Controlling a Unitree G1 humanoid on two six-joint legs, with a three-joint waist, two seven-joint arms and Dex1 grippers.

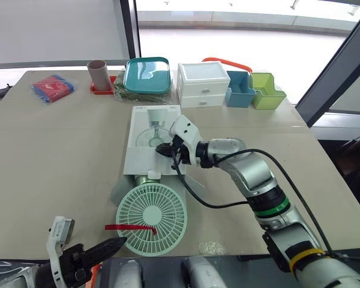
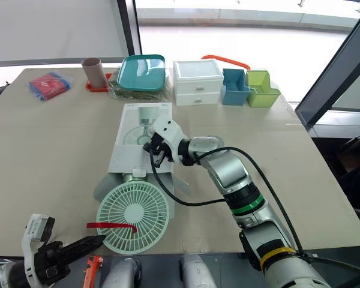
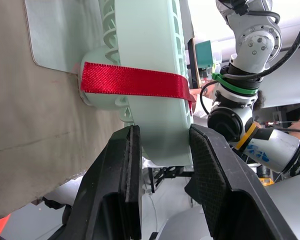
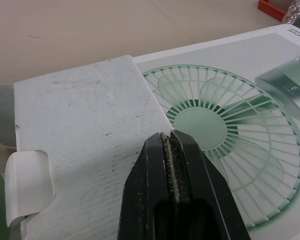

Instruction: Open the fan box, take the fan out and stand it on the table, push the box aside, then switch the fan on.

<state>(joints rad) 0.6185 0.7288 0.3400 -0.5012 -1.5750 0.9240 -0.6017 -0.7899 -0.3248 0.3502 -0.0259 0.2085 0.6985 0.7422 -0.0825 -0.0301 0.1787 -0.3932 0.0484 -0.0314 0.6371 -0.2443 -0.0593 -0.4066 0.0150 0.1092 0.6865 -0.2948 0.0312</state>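
Entry one: pale green round plastic fan (image 1: 151,219), lying flat, grille up, on the beige tabletop (image 1: 60,156) near its front edge. Stem end pointing at the near end of the box and just beside it. Thin red ribbon (image 1: 130,228) across the grille, wrapped over the rim as seen in the left wrist view.

Entry two: white flat cardboard fan box (image 1: 143,157), lying flat behind the fan, printed fan picture upward. Near flap plain white and scuffed, detail given by the right wrist view alone.

Entry three: left jaws, parted, black fingers (image 3: 122,180) at the fan's front rim, rim seen in the gap between them. Contact with the rim not determinable.

Entry four: right jaws, pressed together, black fingers (image 4: 155,175) low over the box top at the border of plain flap and printed picture. Nothing seen held.

Entry five, along the far edge: red-and-blue packet (image 1: 52,87), brown tube (image 1: 98,74), teal tray (image 1: 147,74), white two-drawer unit (image 1: 203,84), blue bin (image 1: 239,89), green bin (image 1: 267,90).
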